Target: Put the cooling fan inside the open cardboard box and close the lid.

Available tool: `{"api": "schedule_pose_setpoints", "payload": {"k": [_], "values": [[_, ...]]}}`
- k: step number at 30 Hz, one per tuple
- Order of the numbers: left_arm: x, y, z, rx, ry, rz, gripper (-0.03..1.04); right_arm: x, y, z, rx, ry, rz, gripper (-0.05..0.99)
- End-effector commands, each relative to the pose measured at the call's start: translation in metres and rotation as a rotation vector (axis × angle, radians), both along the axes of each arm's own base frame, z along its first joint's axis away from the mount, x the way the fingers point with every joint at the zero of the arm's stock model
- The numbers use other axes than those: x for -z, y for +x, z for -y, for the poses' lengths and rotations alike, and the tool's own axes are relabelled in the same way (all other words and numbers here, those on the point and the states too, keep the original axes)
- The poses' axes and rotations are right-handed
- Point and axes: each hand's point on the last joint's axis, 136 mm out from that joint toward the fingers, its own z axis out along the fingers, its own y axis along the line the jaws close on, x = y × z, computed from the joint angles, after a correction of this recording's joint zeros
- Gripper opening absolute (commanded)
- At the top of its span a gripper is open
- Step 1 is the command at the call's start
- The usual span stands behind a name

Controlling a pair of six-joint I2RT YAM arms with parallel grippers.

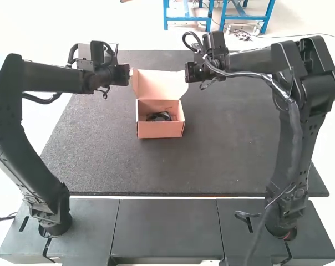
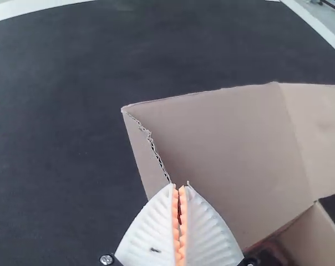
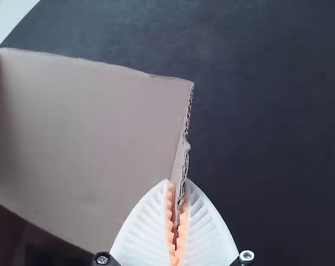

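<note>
Open cardboard box [image 1: 160, 126] set on the black mat [image 1: 90, 144] that covers the desk [image 1: 167, 227], near the mat's middle and between the two arms. Cooling fan [image 1: 158, 116] inside the box, lying on its floor as a dark round shape. Box standing upright, front wall toward the arm bases.

Lid [image 1: 156, 84] not closed: raised from the box's far wall, plain inner face turned toward the high camera. Hinged along the far wall, both side edges free.

Left jaws closed on the lid's left edge, near its upper corner. Ribbed white fingers [image 2: 156, 233] pressed together, orange pads [image 2: 175, 213] meeting at the torn corrugated edge of the cardboard.

Right jaws closed on the lid's right edge, at about the same height. White ribbed fingers [image 3: 209, 227] together, cardboard edge pinched between the orange pads [image 3: 170, 213].

Left arm [image 1: 23, 111] extended level from the left side, right arm [image 1: 300, 83] from the right side, both wrists above the mat at lid height. Lid held between the two sets of jaws, one at each side edge.
</note>
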Motion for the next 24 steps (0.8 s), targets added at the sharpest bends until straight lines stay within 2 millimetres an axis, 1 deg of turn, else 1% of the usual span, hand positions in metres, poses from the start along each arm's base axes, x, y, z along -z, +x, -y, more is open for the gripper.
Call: {"api": "schedule_pose_setpoints", "payload": {"k": [1, 3, 6, 10, 13, 18, 24], "values": [[-0.032, -0.008, 0.012, 0.034, -0.041, 0.064, 0.06, -0.001, -0.022, -0.018, -0.064, 0.020, -0.029, 0.01], [-0.028, -0.013, 0.016, 0.045, -0.038, 0.052, 0.06, -0.002, -0.029, -0.022, -0.075, 0.019, -0.030, 0.01], [-0.021, -0.023, 0.024, 0.064, -0.032, 0.028, 0.06, 0.002, -0.041, -0.029, -0.096, 0.017, -0.044, 0.01], [-0.006, -0.038, 0.033, 0.093, -0.020, -0.002, 0.06, 0.007, -0.060, -0.039, -0.130, 0.013, -0.060, 0.01], [0.004, -0.049, 0.037, 0.111, -0.007, -0.019, 0.06, 0.012, -0.070, -0.041, -0.143, 0.007, -0.073, 0.01], [0.015, -0.065, 0.032, 0.115, 0.002, -0.037, 0.06, 0.015, -0.091, -0.047, -0.173, 0.005, -0.086, 0.01], [0.016, -0.081, 0.027, 0.121, 0.009, -0.044, 0.07, 0.021, -0.119, -0.049, -0.201, 0.001, -0.108, 0.01]]}}
